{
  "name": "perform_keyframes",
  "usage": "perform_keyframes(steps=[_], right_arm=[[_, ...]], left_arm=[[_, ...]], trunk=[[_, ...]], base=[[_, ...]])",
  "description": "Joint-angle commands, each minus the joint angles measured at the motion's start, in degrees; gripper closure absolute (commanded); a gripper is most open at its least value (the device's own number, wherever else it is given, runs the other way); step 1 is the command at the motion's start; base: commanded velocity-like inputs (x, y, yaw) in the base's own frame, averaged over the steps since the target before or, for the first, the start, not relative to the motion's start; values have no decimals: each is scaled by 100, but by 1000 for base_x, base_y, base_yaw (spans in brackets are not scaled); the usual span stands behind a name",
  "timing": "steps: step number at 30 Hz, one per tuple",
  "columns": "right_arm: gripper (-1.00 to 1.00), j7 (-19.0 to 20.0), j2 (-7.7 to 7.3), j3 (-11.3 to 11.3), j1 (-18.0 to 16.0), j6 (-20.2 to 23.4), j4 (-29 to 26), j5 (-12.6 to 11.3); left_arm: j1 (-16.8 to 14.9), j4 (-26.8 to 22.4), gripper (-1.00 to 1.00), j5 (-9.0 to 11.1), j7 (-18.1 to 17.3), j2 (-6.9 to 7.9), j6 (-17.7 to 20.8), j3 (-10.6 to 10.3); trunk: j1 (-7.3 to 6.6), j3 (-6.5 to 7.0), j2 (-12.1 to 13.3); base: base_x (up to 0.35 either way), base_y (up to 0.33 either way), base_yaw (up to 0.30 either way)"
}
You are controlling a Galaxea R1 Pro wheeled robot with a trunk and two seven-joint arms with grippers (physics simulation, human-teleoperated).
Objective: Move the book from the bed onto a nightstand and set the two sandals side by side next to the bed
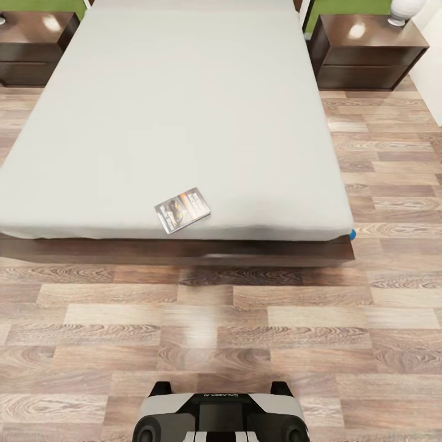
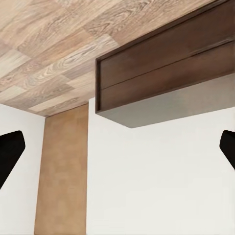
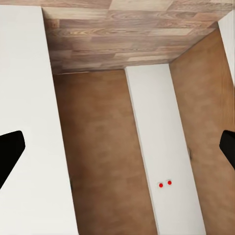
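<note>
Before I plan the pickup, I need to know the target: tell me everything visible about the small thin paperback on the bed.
The small thin dark-covered paperback lies flat and closed, cover up, on the plain pale grey mattress, near the foot edge and slightly left of its middle. The cover shows a dark picture with orange and white lettering, too small to read. It is turned askew to the mattress edge. Nothing but the mattress touches it.

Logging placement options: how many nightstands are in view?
2. One nightstand stands left of the bed head; the other stands right, carrying a white object.
</note>
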Motion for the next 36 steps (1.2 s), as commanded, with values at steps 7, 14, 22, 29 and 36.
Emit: perform_keyframes(steps=[7,14,22,29,36], right_arm=[[-100,-20,-71,-93,-39,-29,3,30],[-100,-24,-92,-116,-137,-31,2,25],[-100,-26,-117,-128,-252,-34,-1,20],[-100,-29,-204,-242,-393,-32,-5,-135],[-100,-29,-238,-338,-500,-31,-32,-415]], left_arm=[[-3,2,-100,8,40,-2,-20,-44],[-10,3,-100,9,45,-3,-14,-41],[-12,4,-100,6,45,-3,18,-38],[-12,9,-100,7,60,-3,27,-36],[-12,7,-100,5,79,-7,31,-35]], trunk=[[0,-1,-2],[0,-1,-2],[0,-1,-2],[0,-1,-2],[0,-1,-2]], base=[[-34,0,0],[-6,0,0],[-1,0,0],[0,0,0],[0,0,0]])
